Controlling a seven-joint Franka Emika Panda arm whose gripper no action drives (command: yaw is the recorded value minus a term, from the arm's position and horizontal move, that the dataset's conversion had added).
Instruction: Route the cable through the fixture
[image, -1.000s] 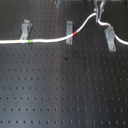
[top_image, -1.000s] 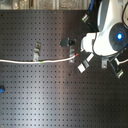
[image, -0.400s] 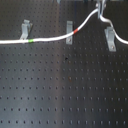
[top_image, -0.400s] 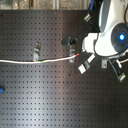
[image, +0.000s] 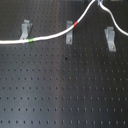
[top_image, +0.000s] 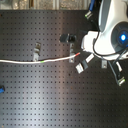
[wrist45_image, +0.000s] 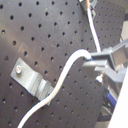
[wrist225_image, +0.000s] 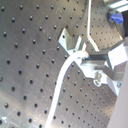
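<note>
The cable (image: 50, 36) is a thin white cord that runs in from the first exterior view's left, with a green band (image: 31, 39) and a red band (image: 76, 23). It passes in front of the middle fixture (image: 70, 33) and rises to the top edge, where the gripper is cut off. In the second exterior view the gripper (top_image: 81, 56) holds the cable partway along its length off the board. Both wrist views show the fingers (wrist45_image: 102, 57) shut on the cable (wrist45_image: 70, 67), (wrist225_image: 67, 70) beside a metal fixture (wrist45_image: 30, 81), (wrist225_image: 69, 40).
The left fixture (image: 25, 30) and the right fixture (image: 111, 39) stand on the black perforated board (image: 65, 90). A second white strand (image: 116, 22) drops toward the first exterior view's right. A small blue object (top_image: 1, 90) lies at the second exterior view's left edge.
The gripper has risen higher above the board with the cable. The red band has risen and shifted right in the first exterior view, and the cord is pulled tauter.
</note>
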